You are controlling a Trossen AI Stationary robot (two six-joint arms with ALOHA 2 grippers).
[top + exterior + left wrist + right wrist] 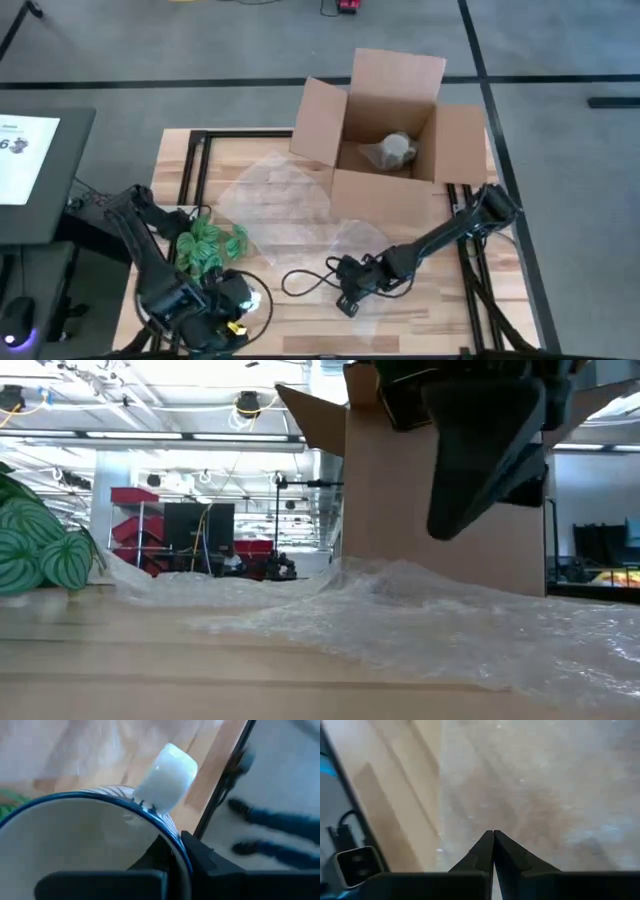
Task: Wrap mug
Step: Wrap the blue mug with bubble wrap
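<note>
Mug (75, 840) held in left gripper (175, 854), near-left table corner.
Left gripper clamps the mug's blue rim, one finger inside the wall, one outside; white handle (167, 775) sticks out just past the fingers. Right gripper (493, 834) has its fingers pressed together, tips low over a bubble wrap sheet (350, 240) near the front edge; can't tell if it pinches the wrap. Bigger wrap sheet (275, 195) lies beside the open cardboard box (385, 190), with a pale wrapped item (395, 150) inside. Green patterned bundle (205, 245) sits near the left arm.
</note>
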